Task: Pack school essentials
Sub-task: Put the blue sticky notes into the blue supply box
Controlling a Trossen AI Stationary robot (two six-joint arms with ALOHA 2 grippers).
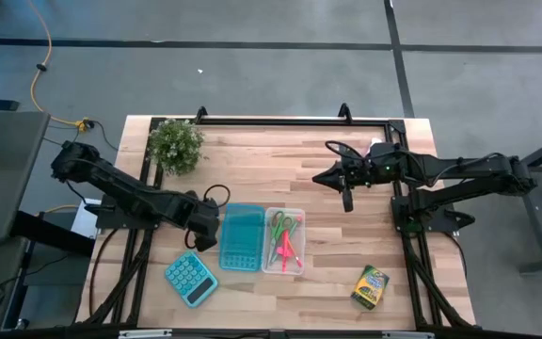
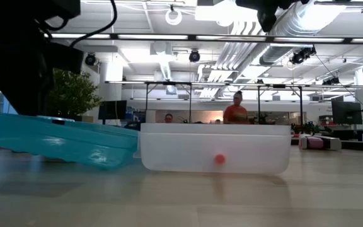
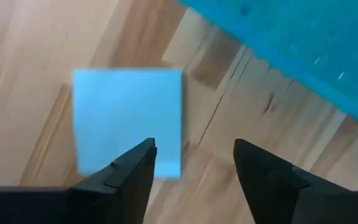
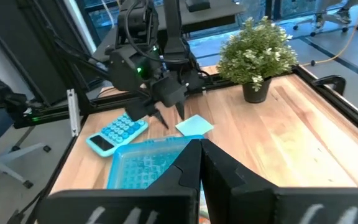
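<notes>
Hovering over the light-blue note pad (image 3: 128, 118), the left gripper (image 3: 194, 165) has its jaws released, one finger over the pad's near edge and the other over bare wood; nothing is grasped. The pad lies flat on the worktop (image 1: 252, 160), just left of the teal lid (image 1: 241, 236), which rests tilted against the clear bin (image 1: 283, 241). Inside the bin lie the green-handled scissors (image 1: 281, 224) and the pink marker (image 1: 286, 250); thinner items beside them are too small to identify. The yellow-green crayon box (image 1: 370, 286) sits at the near right of the worktop, well apart from the bin. A teal calculator (image 1: 191, 278) lies near the left front edge, and a potted plant (image 1: 176, 144) stands at the far left corner. The right gripper (image 1: 347, 201) waits above the right half of the worktop, jaws clenched and empty. In the low view, people (image 2: 237, 108) show in the room beyond the worktop.
</notes>
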